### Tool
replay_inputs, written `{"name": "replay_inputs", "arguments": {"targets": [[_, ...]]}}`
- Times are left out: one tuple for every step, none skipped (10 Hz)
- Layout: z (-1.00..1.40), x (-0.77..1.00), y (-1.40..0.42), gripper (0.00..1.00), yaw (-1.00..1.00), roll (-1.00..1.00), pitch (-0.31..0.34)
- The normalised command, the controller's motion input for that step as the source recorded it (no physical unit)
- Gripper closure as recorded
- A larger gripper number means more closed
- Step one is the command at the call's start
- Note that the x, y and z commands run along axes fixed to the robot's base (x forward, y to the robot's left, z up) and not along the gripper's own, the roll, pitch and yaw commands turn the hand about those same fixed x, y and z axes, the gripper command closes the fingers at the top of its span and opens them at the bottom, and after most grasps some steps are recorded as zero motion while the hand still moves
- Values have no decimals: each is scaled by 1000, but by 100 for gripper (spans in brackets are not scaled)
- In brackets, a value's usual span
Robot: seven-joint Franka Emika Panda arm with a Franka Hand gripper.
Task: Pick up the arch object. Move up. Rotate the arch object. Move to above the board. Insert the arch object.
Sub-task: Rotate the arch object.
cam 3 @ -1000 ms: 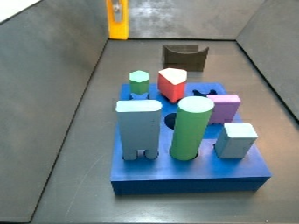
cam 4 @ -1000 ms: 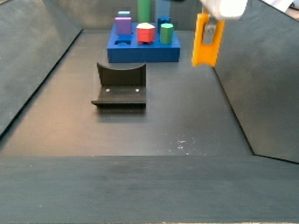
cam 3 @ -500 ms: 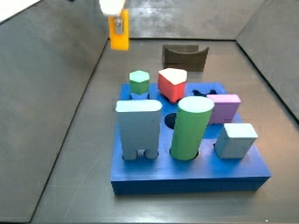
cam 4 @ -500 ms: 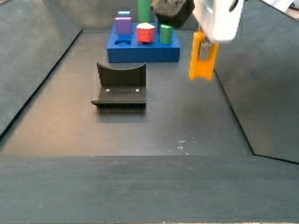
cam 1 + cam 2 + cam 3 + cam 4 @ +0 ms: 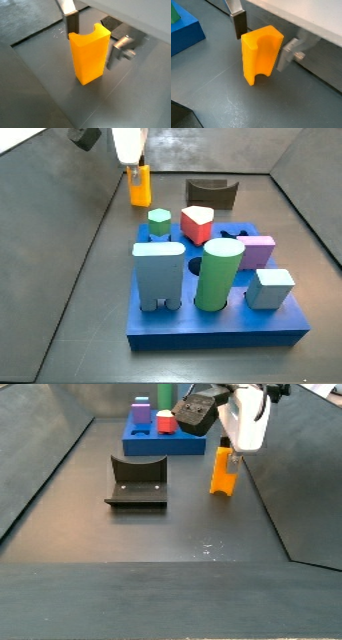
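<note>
Dark grey floor (image 5: 160,544): 1 blue board (image 5: 214,333), 1 fixture (image 5: 136,482), 1 arch object (image 5: 225,472) upright under the gripper (image 5: 235,446).

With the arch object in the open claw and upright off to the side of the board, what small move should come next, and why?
Probably a short lift straight up. The claw is open around the top of the arch object, which stands upright on the floor, beside the board rather than above it. The claw likely needs height before rotating and before crossing toward the board's tall blocks.
</note>
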Motion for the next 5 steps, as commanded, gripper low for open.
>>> {"name": "replay_inputs", "arguments": {"targets": [[956,0,0,0,2,-119,12],[933,-3,1,0,1,-118,23],[826,-18,7,0,-2,-110,36],[710,-21,11,0,-6,-100,39],[577,-21,14,0,-11,-88,39]]}}
